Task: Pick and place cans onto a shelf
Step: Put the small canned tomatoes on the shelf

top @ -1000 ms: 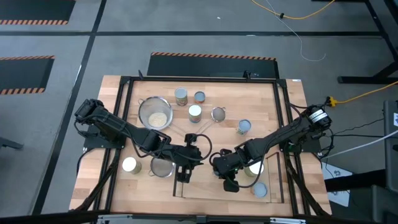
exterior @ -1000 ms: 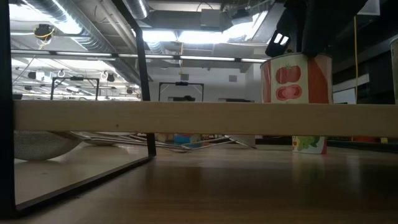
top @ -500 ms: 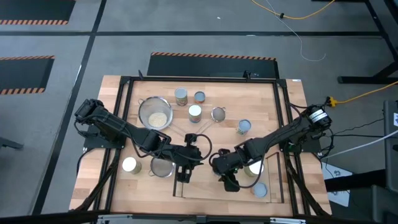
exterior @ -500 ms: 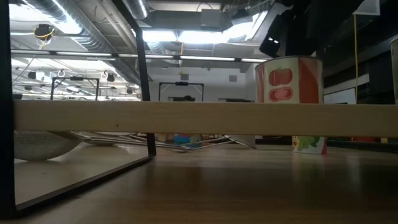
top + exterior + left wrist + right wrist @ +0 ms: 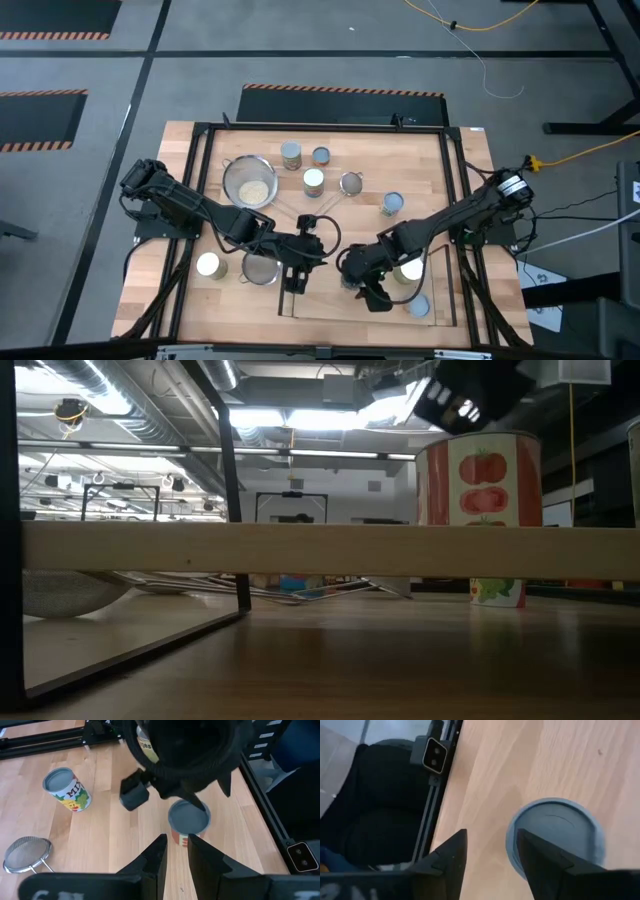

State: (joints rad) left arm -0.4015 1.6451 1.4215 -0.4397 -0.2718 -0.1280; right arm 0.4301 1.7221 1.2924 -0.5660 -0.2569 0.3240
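On the near part of the tabletop (image 5: 450,180) lies the shelf (image 5: 330,305), a small light-wood board with thin black rails. A tomato can (image 5: 480,480) stands upright on it, red and white with tomatoes on its side. The right claw (image 5: 362,288) is just above that can, its two fingers spread apart and not gripping it, so the can looks to be set down and let go. Another can (image 5: 418,305) with a pale top stands farther right on the same board. That makes three cans on the shelf, as far as the pictures show. The third can (image 5: 408,268) is partly covered by the right arm. Five more cans are left out on the tabletop: three near the far edge (image 5: 291,155), one toward the right (image 5: 392,204), and one with a white top (image 5: 209,265) near the left side. The left claw (image 5: 295,281) waits near the left end of the shelf, its fingers close together with a thin gap and nothing between them. From above, the right arm hides most of the tomato can. From table height the shelf board hides the bottom of each can on it.
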